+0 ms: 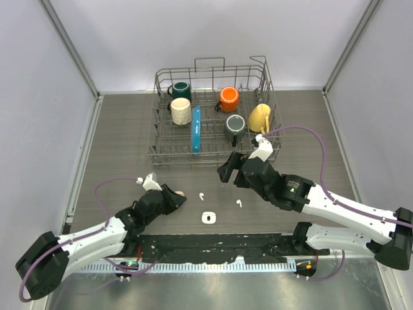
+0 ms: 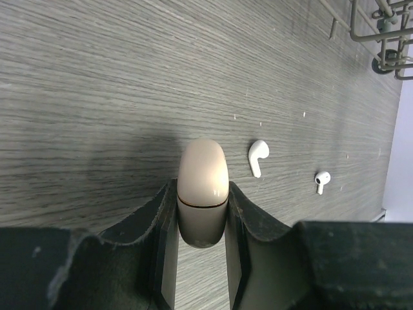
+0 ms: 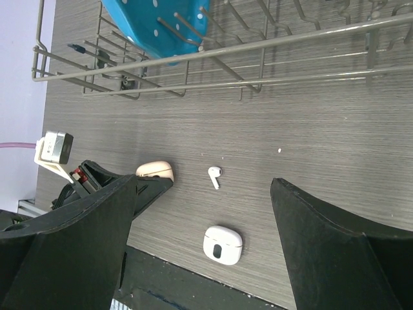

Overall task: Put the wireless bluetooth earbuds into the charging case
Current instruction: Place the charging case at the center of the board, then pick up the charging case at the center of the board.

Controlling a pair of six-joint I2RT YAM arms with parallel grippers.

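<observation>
My left gripper is shut on a closed pink-beige charging case, held low over the table; the left wrist view shows the case pinched between the two fingers. Two white earbuds lie on the table, one just right of that case and one further right; both show in the left wrist view. A closed white charging case lies nearer the front edge. My right gripper is open and empty above the earbuds. No pink-beige earbuds are in view.
A wire dish rack stands at the back with a green mug, cream mug, orange mug, grey mug, yellow mug and a blue plate. The right wrist view shows the rack close behind.
</observation>
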